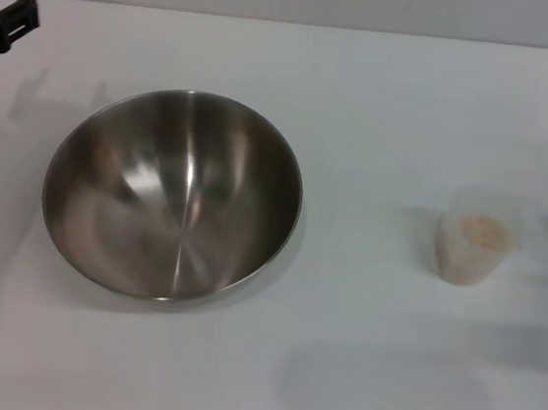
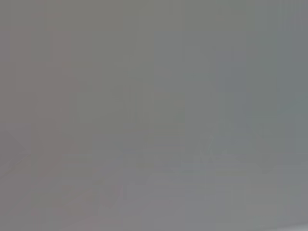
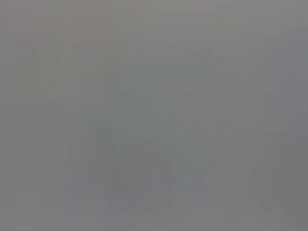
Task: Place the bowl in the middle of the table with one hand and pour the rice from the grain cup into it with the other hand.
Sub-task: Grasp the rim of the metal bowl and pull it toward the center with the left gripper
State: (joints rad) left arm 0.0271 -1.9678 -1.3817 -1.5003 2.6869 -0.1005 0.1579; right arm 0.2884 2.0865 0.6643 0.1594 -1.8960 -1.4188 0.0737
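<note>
The plain white flat table (image 1: 385, 99) carries a large round shiny steel bowl (image 1: 172, 193) left of the middle, empty, so it likely waits to be moved. Well apart on the right stands the small frosted plastic grain cup (image 1: 471, 249), upright, keeping its pale rice (image 1: 482, 230) inside. The black left gripper (image 1: 8, 22) hangs at the far left edge; whether its fingers are apart I cannot tell. The right gripper is not visible.

The white table (image 1: 386, 89) bears the bowl (image 1: 172, 193) and the grain cup (image 1: 473, 249).
</note>
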